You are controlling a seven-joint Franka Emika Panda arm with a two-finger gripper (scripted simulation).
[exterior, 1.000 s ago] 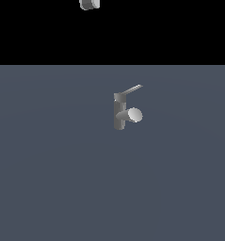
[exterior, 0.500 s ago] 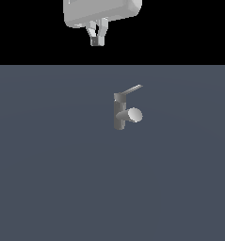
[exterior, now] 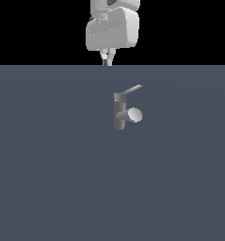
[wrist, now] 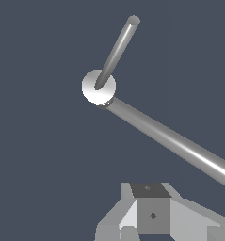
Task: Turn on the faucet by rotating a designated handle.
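Faucet [exterior: 120, 113] stands upright on the dark grey worktop [exterior: 48, 179], a bit toward the exterior view's right of centre, in the upper half of the grey surface. Cylindrical post, stubby thick spout [exterior: 132, 115] with a pale round end pointing toward the exterior view's right and slightly at the camera. Handle [exterior: 132, 90] is the thin flat lever off the post's top, slanting up toward the exterior view's right; its free end sits above the spout's end.

Arm's white wrist body [exterior: 111, 28] hangs at the top of the exterior view against the black background, toward the exterior view's left of the faucet. Claw [exterior: 106, 59] pokes out below it, tips at about the worktop's far edge line. Well apart from the faucet, nothing touching.

Claw fingers look close together in the exterior view, narrow gap at most, holding nothing. Too small there to tell more.

Wrist view: looks down on the faucet from above. Pale round cap of the post [wrist: 99, 86], with the thin bar and the thicker bar running out from it in different directions. Claw base [wrist: 151, 214] shows at the frame edge, clear of the faucet.
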